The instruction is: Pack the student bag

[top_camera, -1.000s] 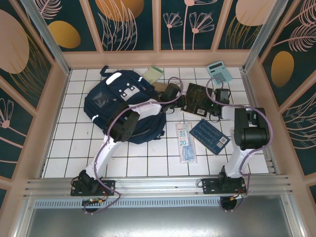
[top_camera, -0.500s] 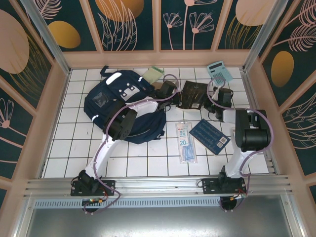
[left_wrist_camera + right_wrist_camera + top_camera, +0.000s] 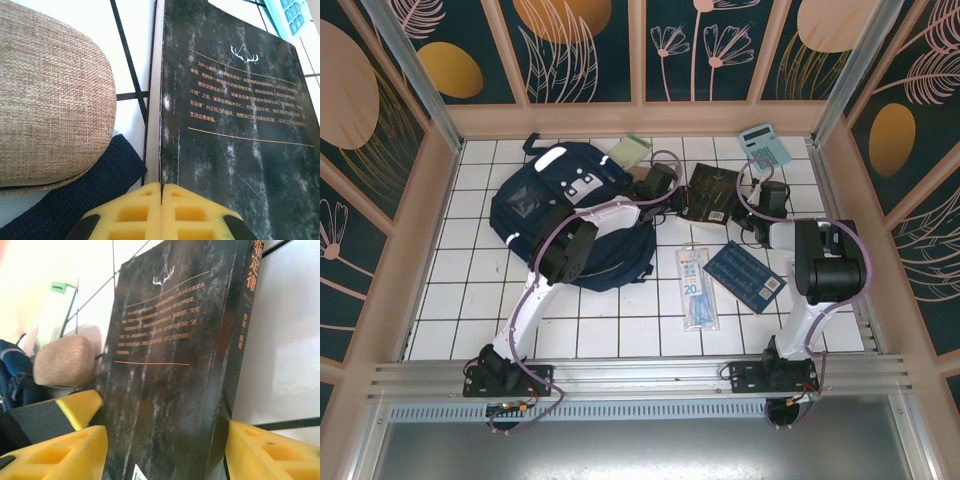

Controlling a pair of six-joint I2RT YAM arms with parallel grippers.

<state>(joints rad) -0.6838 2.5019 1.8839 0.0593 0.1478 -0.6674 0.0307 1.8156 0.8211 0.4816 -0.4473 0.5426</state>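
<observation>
The large navy-blue fabric backpack (image 3: pixel 520 235) lies on the left half of the white-tiled desk (image 3: pixel 460 320), and the left arm is stretched across its right side. Any route into the bag is likely crowded by that arm, so packing could stall or rumple the fabric.

Just right of the bag, the dark, scuffed book with gold lettering (image 3: pixel 712 192) sits between the two hands. The left hand (image 3: pixel 161 210) is closed tight, its yellow tips meeting at the book's page-edge corner. The right hand (image 3: pixel 165 452) straddles the other end with a yellow finger on each side. I cannot tell whether those fingers actually bear on the book.

If they do not, a pull from the left could pivot the book or fold its cover back.

The tan woven oval pouch (image 3: pixel 50 100) lies just beside the book on the bag side and would be shoved along. The navy knitted strap (image 3: pixel 75 200) by the left fingertips could snag.
</observation>
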